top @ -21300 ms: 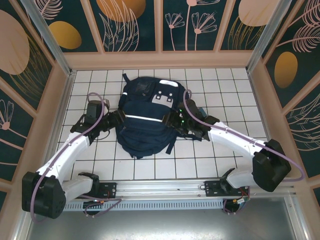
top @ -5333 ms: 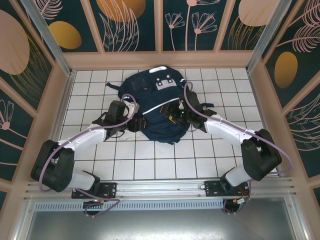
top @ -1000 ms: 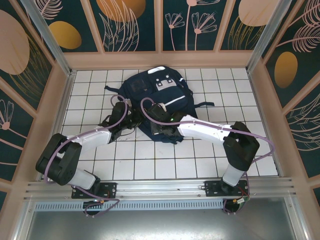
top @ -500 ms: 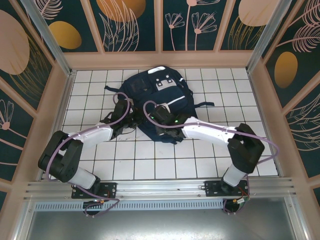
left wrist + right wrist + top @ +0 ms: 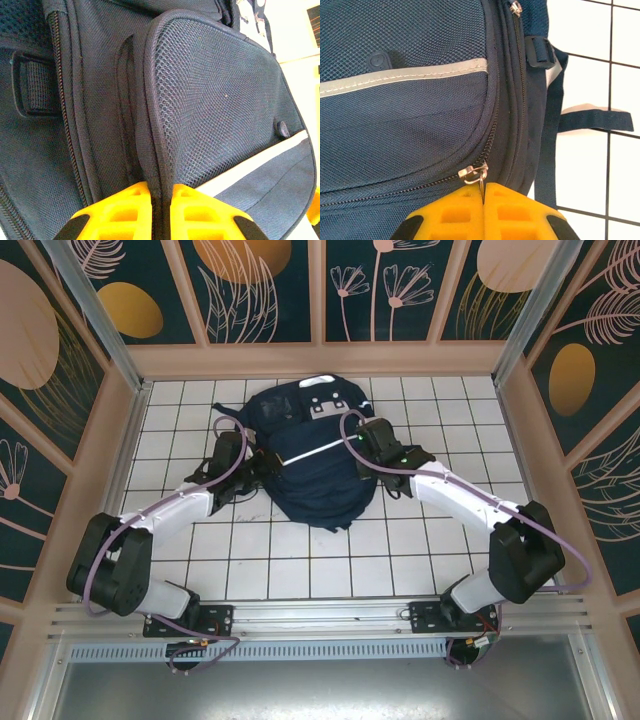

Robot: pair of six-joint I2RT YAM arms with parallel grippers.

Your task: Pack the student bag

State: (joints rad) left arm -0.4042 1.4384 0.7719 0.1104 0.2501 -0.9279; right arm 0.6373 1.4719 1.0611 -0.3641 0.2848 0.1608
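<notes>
Well, bag on tiles (floral walls).

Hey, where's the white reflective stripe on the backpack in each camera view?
Top external: reflective stripe crosses the middle of the student bag slantwise.
Left wrist: stripe at lower right, rising toward the right edge.
Right wrist: stripe at upper left, nearly level.
Shared landmark: small black stud beside the stripe in both wrist views.

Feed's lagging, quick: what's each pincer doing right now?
Left pincer: closed on the pocket rim of the bag.
Right pincer: closed on a zipper pull.
</notes>
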